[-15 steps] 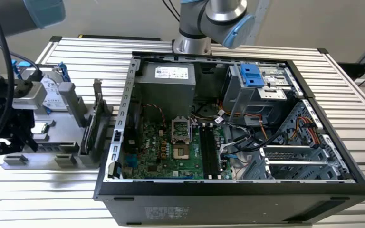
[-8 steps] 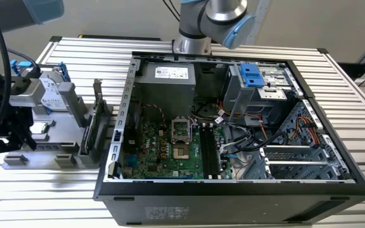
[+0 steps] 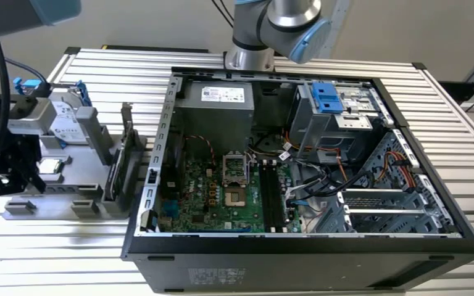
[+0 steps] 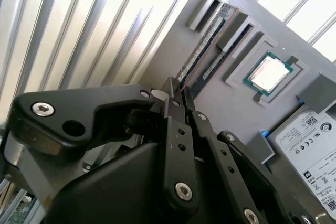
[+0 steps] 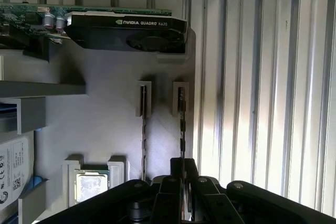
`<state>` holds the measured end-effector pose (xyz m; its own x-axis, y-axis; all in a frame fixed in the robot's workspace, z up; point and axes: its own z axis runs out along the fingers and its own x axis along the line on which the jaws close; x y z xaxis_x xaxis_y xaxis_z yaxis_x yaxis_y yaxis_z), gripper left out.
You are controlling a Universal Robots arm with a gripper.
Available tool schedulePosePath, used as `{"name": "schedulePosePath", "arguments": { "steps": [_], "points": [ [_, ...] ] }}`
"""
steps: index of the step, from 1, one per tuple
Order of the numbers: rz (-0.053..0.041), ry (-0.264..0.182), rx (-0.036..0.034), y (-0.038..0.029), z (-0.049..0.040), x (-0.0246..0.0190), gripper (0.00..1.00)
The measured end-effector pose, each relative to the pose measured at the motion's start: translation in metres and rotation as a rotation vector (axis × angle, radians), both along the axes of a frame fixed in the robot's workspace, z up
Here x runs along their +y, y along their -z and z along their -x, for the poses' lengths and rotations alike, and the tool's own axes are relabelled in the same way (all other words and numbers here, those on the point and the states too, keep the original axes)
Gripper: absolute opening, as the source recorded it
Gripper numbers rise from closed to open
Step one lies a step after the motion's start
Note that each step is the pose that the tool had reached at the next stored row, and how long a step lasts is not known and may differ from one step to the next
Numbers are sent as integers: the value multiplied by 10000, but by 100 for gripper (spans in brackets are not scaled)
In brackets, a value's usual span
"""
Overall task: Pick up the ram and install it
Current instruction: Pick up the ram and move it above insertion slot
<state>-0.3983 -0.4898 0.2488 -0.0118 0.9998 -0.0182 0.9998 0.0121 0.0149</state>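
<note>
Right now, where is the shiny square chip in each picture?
Exterior view: the square chip lies on the gray tray, at the exterior view's left, outside the computer case.
Second wrist view: the chip sits in a tray recess, near the hard drive.
First wrist view: the chip sits in its tray recess.
Shared landmark: the gray tray.

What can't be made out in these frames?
Ram, first wrist view: its near end is hidden behind the end effector.
Motherboard slots, exterior view: too small to judge their latches.
Hard drive, second wrist view: cut off by the frame edge.
</note>
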Motion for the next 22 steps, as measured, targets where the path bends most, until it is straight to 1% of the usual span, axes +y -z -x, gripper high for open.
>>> {"name": "schedulePosePath", "arguments": {
  "steps": [8,22],
  "points": [
    [0,0,-1,-53,0,0,0],
    [0,0,0,-84,0,0,0]
  ]
}}
